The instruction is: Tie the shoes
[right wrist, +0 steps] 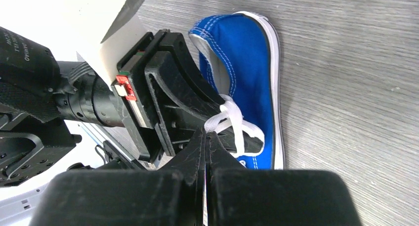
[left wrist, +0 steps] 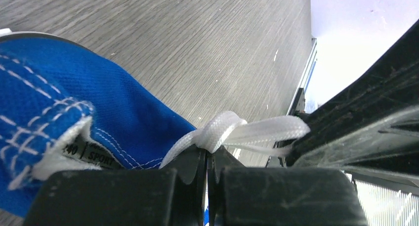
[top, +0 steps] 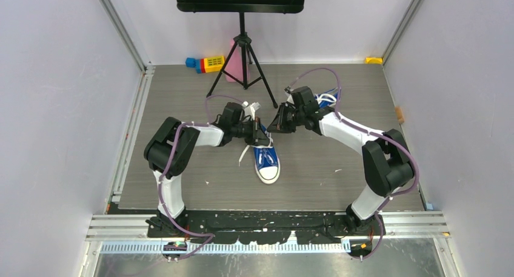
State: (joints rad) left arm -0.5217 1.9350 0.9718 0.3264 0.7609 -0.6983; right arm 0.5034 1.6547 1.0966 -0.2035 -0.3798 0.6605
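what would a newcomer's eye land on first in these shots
First, the two arms meeting over a blue sneaker in the middle of the table, its toe pointing toward their bases. The left gripper and right gripper are both shut on its white lace, tip to tip. A black tripod stands behind them.

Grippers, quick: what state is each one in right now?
Left gripper: closed, pinching the white lace.
Right gripper: closed, also pinching the white lace.
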